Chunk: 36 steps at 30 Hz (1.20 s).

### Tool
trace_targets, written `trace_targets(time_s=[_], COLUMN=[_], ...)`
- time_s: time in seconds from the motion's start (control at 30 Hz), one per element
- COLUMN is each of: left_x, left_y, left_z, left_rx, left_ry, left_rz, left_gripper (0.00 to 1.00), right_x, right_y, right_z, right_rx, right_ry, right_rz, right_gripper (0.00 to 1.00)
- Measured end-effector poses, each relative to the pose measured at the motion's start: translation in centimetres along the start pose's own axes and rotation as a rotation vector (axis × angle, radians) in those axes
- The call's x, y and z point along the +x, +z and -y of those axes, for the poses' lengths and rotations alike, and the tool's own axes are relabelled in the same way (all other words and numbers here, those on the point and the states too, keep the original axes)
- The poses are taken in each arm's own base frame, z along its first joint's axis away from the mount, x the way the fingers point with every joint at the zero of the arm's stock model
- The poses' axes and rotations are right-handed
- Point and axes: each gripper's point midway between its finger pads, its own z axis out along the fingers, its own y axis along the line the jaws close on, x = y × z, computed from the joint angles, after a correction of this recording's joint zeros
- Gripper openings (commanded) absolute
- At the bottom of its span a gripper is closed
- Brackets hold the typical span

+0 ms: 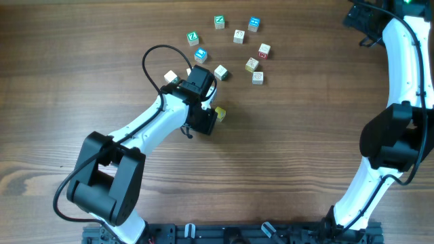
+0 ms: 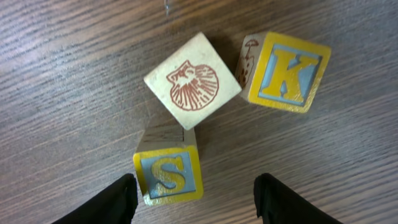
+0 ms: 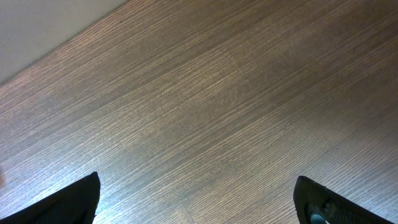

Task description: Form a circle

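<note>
Left gripper (image 2: 196, 179) hangs low over the wood table (image 1: 305, 135) at the end of the white left arm (image 1: 146, 129). Its fingers (image 2: 102, 205) are spread and pinch nothing. The S block (image 2: 168, 174), with a yellow border and a blue face, lies between them. It is hard up by one finger, contact unclear, with a clear gap to the other.

Just past the left gripper's tips is the shell block (image 2: 193, 81), cream with a red shell print and turned diamond-wise. Its near corner is at the S block's far edge. The K block (image 2: 289, 71), yellow-bordered and tilted, sits farther from the left gripper and off to one side, right against the shell block. Overhead, one yellow block (image 1: 219, 114) peeks out beside the left gripper.

The circle (image 1: 264, 50) is a loose, uneven ring of small letter blocks with green, blue, cream and red-marked faces. It lies ahead of the left gripper toward the far table edge and slightly to its right, with gaps between the blocks. Its nearest blocks are close by the gripper body.

Right gripper (image 3: 196, 180) is well apart from the left gripper, at the far right corner. Its fingers (image 3: 68, 202) are spread wide, with only wood grain under them.
</note>
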Motion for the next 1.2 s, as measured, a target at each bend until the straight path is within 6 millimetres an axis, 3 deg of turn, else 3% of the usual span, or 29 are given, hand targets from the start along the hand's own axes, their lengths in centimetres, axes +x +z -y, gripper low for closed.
trace_targets(time_s=[0.33, 0.43, 0.7, 1.0, 1.2], left_x=[0.05, -0.03, -0.46, -0.58, -0.58], left_y=[0.00, 0.00, 0.00, 0.34, 0.33], left_z=[-0.01, -0.19, -0.40, -0.47, -0.53], left_rx=[0.000, -0.011, -0.023, -0.024, -0.028], left_ry=[0.002, -0.029, -0.096, -0.107, -0.110], left_rz=[-0.002, 0.002, 0.021, 0.036, 0.036], left_gripper=[0.58, 0.53, 0.56, 0.47, 0.47], right_x=[0.00, 0.00, 0.00, 0.00, 0.00], right_y=[0.00, 0.00, 0.00, 0.00, 0.00], right_z=[0.00, 0.00, 0.00, 0.00, 0.00], right_rx=[0.000, 0.000, 0.000, 0.000, 0.000], right_ry=[0.000, 0.000, 0.000, 0.000, 0.000], right_rz=[0.000, 0.000, 0.000, 0.000, 0.000], right_gripper=[1.00, 1.00, 1.00, 1.00, 1.00])
